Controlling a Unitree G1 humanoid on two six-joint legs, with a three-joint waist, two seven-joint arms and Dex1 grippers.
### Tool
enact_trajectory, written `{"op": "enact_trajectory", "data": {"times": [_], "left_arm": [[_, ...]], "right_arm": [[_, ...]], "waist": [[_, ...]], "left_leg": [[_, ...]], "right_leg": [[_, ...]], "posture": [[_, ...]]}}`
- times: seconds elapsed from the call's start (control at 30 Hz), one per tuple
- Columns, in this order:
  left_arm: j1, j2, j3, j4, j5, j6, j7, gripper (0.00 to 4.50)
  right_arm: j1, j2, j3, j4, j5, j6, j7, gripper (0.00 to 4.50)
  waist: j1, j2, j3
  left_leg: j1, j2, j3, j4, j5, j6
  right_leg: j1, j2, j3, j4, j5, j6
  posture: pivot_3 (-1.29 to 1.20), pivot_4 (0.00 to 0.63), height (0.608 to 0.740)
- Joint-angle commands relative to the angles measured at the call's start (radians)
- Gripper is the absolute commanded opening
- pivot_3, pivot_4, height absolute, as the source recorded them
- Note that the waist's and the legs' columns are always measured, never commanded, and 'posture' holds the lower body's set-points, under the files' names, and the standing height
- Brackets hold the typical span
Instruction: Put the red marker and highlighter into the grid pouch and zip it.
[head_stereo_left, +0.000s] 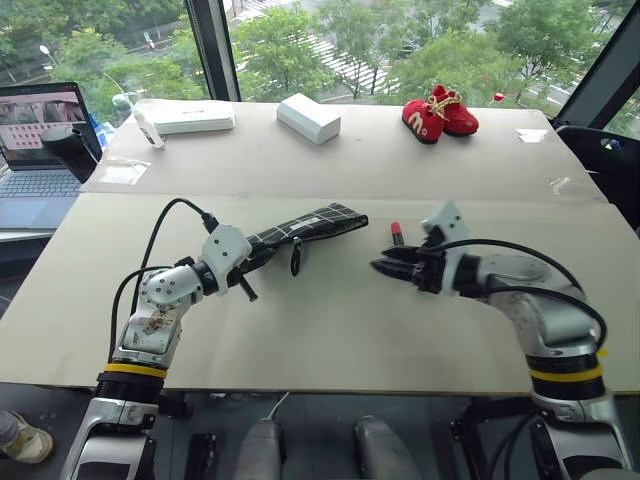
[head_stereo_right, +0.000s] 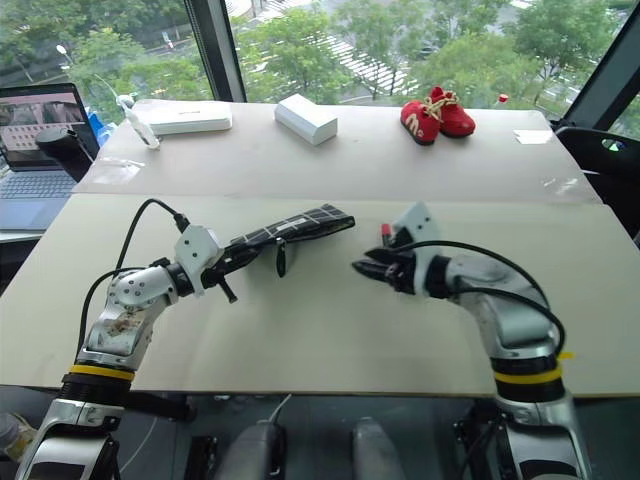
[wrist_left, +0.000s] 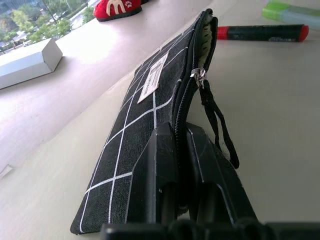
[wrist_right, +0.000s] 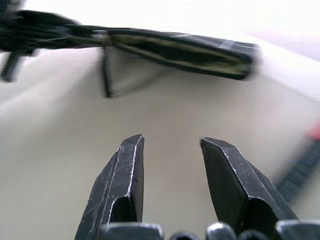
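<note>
the grid pouch (head_stereo_left: 300, 229) is soft fabric and sags under its own weight, so it probably needs holding at a stiff edge; the left gripper (wrist_left: 182, 150) has its fingers pinched on the pouch's near end at the zipper line, lifting it off the counter (head_stereo_left: 330, 330) with the mouth partly open and the pull cord (wrist_left: 217, 125) dangling. the red marker (wrist_left: 262, 33) lies on the counter just beyond the pouch's far end, and the highlighter (wrist_left: 292, 11) lies just past it (both look light, rigid and smooth, so they may roll or slip if nipped at the tip). a hold across the middle of the marker's barrel seems safest, and the chunkier highlighter likely wants a wider spread.

the right gripper (wrist_right: 172, 170) hovers over bare counter beside the marker, its fingers spread apart with nothing between them.

the left wrist view gives both pens and the white label (wrist_left: 155, 77) clearly, where the eye views offer just the marker's red cap beside the right wrist. the right wrist view looks into the pouch's open mouth, showing its pale lining, which the eye views do not reveal.
</note>
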Motion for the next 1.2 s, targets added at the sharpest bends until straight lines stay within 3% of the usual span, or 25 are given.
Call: {"op": "enact_trajectory", "data": {"times": [0.03,0.23,0.4,0.87,1.2], "left_arm": [[-0.003,-0.009,0.004,-0.028,-0.010,-0.004,0.005,0.00],[-0.023,-0.024,0.000,0.000,-0.006,-0.014,0.000,0.00],[-0.021,-0.032,0.002,-0.002,-0.005,-0.017,0.003,0.00],[0.006,-0.044,0.013,-0.014,-0.006,-0.019,0.033,0.00],[0.018,-0.052,0.013,-0.029,-0.011,-0.012,0.049,0.00]], "right_arm": [[0.018,0.022,-0.124,-0.008,-0.074,0.061,-0.224,2.02],[0.055,0.160,-0.123,-0.074,-0.121,0.146,-0.435,2.02],[0.051,0.244,-0.115,-0.090,-0.124,0.198,-0.518,2.02],[0.104,0.220,0.015,-0.085,-0.174,0.216,-0.548,2.02],[0.135,0.386,0.022,-0.116,-0.159,0.280,-0.610,2.02]], "waist": [[0.004,0.000,0.000],[0.001,0.000,0.000],[0.003,0.000,0.000],[0.004,-0.001,0.000],[-0.004,-0.004,-0.002]], "left_leg": [[0.000,0.000,0.000,0.000,0.000,0.000],[-0.001,0.000,0.000,0.000,0.000,0.000],[-0.001,-0.001,0.000,0.000,0.000,0.000],[-0.001,-0.001,0.000,0.000,0.000,0.000],[0.004,0.001,0.000,-0.001,0.000,0.000]], "right_leg": [[0.000,0.000,0.000,0.000,0.000,0.000],[0.000,0.000,0.001,-0.001,0.000,0.000],[-0.001,0.000,0.001,0.000,0.000,0.000],[0.000,0.000,0.001,-0.001,0.000,0.000],[0.004,0.001,0.000,-0.001,0.000,0.000]], "posture": [[0.00,0.150,0.729],[0.00,0.150,0.729],[0.00,0.150,0.729],[0.00,0.150,0.729],[0.00,0.150,0.729]]}}
